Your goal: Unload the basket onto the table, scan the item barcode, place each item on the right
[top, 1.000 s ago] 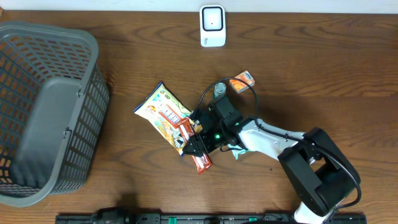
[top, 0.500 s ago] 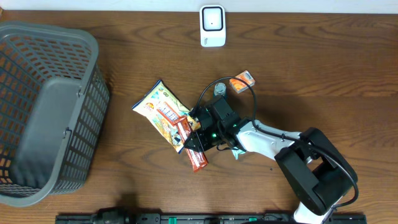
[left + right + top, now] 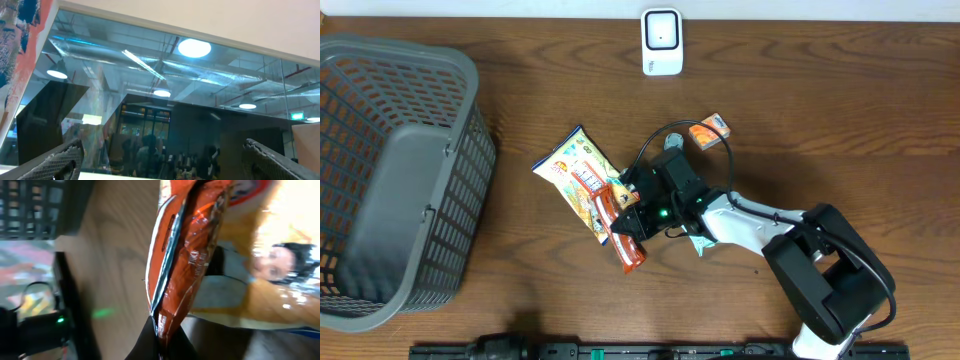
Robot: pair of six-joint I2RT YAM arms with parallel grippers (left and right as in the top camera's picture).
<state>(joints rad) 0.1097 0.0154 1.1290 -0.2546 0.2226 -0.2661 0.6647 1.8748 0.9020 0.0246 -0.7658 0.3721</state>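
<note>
Tabletop [image 3: 840,100], barcode-scan job: right fingers [image 3: 157,342] are shut on the middle of a red-orange snack bar [image 3: 629,254]. The bar lies just off centre twd 7 o'clock, its upper end over the 4 o'clock corner of a yellow snack bag [image 3: 572,172]. Wrist view shows the pinch across the bar's middle, w/ the wrapper body running away from the tips, glossy film full of creases and glare. Left fingers [image 3: 57,161] stand wide apart w/ nothing btwn them, cam aimed up at ceiling lights; that arm doesn't show overhead. White scanner [image 3: 661,41], a rounded plastic block, sits at 12 o'clock by the far edge, well apart from the bar. Grey lattice basket [image 3: 460,160] fills 9 o'clock; small orange box [image 3: 710,130] sits at 1 o'clock of the right arm. Handling, as a judgement: bar prob. light, wrapper thin, crinkly and slick, core firmer than the film, so a loose hold may let it swing or slip once lifted. A grip across the body nr the middle is steadier, w/o squeezing hard enough to snap the contents. Barcode not visible in any view, so which face must go twd the scanner can't be told.
</note>
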